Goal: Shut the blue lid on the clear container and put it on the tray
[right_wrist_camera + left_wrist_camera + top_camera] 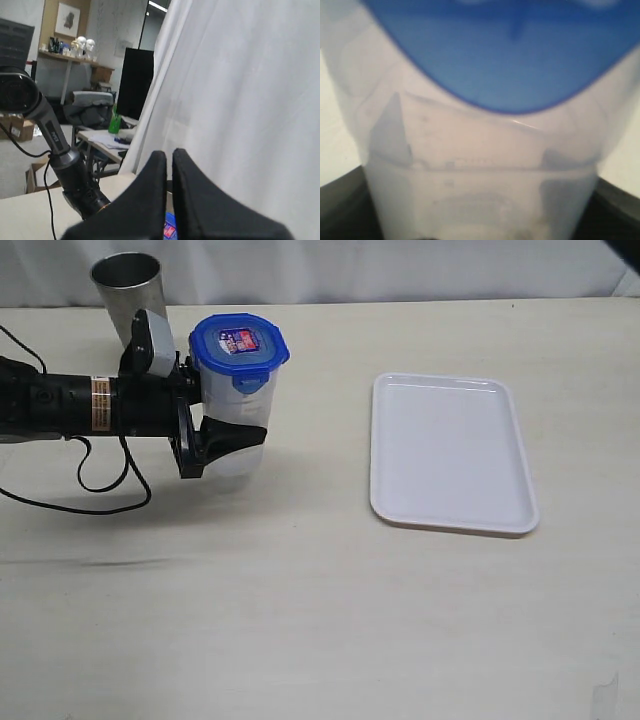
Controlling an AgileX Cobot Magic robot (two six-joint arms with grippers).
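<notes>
The pale beige surface (300, 620) carries a white tray (450, 455) at centre right, a grey metal cup (127, 290) at upper left and a black cable (96, 490) at left.

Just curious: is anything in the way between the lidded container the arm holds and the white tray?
Nothing visible: bare table lies between the clear container in the left gripper and the tray. The metal cup stands off that path.

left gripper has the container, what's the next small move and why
Probably carry it right toward the tray: the left gripper clamps the clear container, the blue lid sits on top, and the tray lies apart to its right.
</notes>
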